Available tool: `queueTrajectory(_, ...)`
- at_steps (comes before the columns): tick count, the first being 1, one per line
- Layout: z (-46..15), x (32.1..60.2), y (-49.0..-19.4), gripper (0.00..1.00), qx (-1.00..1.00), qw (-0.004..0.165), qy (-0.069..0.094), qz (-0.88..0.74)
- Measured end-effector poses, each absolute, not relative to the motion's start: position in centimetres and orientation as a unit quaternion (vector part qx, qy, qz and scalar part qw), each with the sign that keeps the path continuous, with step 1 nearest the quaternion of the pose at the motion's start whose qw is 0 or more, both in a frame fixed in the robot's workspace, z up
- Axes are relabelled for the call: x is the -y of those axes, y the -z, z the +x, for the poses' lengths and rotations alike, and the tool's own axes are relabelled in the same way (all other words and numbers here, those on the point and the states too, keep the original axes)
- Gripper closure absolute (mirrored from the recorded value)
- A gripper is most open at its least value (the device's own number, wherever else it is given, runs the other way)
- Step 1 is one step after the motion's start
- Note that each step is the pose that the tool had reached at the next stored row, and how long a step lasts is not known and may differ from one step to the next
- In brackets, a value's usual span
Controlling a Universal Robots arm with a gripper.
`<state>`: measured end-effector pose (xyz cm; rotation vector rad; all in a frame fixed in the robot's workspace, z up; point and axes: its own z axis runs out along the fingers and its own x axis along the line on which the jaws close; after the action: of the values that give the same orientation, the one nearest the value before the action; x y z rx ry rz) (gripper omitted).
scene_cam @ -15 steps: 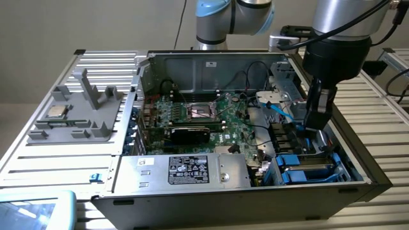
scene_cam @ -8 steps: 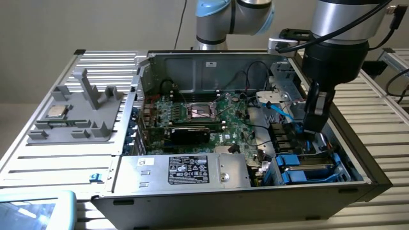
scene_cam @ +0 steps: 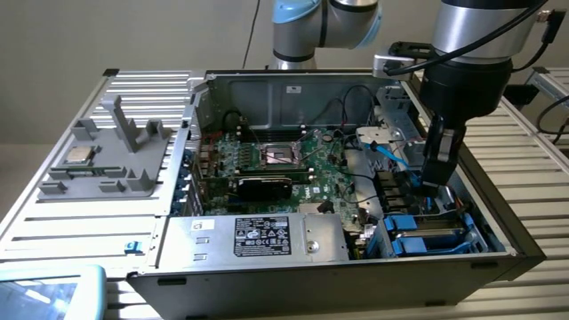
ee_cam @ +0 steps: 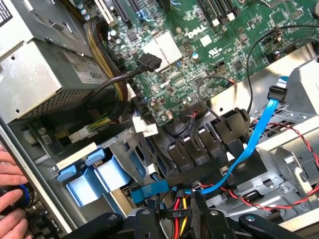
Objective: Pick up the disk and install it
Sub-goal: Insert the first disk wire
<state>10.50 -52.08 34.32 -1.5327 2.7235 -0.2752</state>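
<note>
Open computer case (scene_cam: pixel 266 287) on a slatted metal tabletop (scene_cam: pixel 53 227), side panel off, insides facing up.

Arm (scene_cam: pixel 467 60) comes down into the case on the exterior view's right. Pincer (scene_cam: pixel 430 189) hangs low inside, just above the drive bay. It is partly closed; whether it touches anything cannot be told.

Disk (scene_cam: pixel 433 233) lies in that bay, at the case corner nearest the camera on the exterior view's right: blue carrier frame around a grey face, directly below the pincer. In the wrist view the carrier's blue tabs (ee_cam: pixel 79 169) stand just beside the bay's metal wall. The silver body is not clear there.

Motherboard (scene_cam: pixel 294 167) fills the middle of the case floor. Power supply (scene_cam: pixel 262 237), silver with a black label, sits along the near wall, beside the bay.

Blue SATA cable (ee_cam: pixel 249 149) curves across black plastic clips, with red and black twisted wires near it.

Grey fixture (scene_cam: pixel 106 160) is on the tabletop at the exterior view's left, close beside the case, with a CPU chip (scene_cam: pixel 80 155) resting on it.

A person's hand (ee_cam: pixel 10 199) is at the case edge.
</note>
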Motion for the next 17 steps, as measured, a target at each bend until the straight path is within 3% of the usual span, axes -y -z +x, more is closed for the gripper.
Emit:
queueTrajectory(5, 10.5, 52.1, -34.3, 0.65, -0.868, 0.002, 0.088, -0.489)
queueTrajectory(8, 10.6, 52.1, -34.3, 0.57, -0.868, 0.002, 0.088, -0.489)
queueTrajectory(9, 10.6, 52.1, -34.3, 0.5, -0.868, 0.002, 0.088, -0.489)
queueTrajectory(17, 10.6, 52.0, -35.6, 0.5, -0.868, 0.007, 0.091, -0.488)
